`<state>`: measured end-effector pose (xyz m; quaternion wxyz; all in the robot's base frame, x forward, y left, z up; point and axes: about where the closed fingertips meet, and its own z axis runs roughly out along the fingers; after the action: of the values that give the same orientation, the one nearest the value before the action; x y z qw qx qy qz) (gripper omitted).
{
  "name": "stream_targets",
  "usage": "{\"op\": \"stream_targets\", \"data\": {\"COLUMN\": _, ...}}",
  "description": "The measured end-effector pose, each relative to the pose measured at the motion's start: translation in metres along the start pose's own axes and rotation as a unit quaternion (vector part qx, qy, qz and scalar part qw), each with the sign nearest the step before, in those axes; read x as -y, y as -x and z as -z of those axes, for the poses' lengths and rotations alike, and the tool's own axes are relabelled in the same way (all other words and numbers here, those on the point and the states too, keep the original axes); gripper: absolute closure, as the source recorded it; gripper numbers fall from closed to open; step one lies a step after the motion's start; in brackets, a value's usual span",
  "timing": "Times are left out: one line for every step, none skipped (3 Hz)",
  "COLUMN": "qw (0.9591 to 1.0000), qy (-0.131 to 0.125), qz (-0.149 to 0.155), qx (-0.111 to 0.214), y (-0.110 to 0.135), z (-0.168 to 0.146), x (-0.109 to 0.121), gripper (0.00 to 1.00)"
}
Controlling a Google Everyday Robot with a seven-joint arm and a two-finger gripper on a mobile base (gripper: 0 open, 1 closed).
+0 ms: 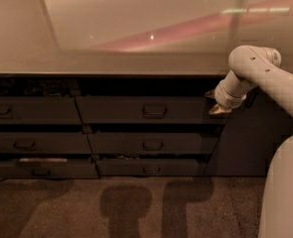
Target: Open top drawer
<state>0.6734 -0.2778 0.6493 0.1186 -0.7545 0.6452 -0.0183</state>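
Can count six dark grey drawer fronts under one pale counter, in two columns of three, each with one loop handle; can place the top drawer uppermost in the right-hand column, widest of the six, a dark gap showing between its front and the counter's edge. Can see one white arm reaching in from the right, its one gripper just beside the top drawer's right end and well apart from the centre handle; it is nearly shut; cannot tell whether anything is held. On the floor, two dark shadows side by side.
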Motion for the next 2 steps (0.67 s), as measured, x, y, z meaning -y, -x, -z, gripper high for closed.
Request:
{"op": "stream_targets", "data": {"qw": 1.0, "qy": 0.0, "qz": 0.0, "qx": 0.0, "y": 0.0, "z": -0.0001, "x": 0.0, "gripper": 1.0}}
{"op": "stream_targets", "data": {"qw": 1.0, "qy": 0.0, "qz": 0.0, "qx": 0.0, "y": 0.0, "z": -0.0001, "x": -0.0001, "gripper": 1.0}}
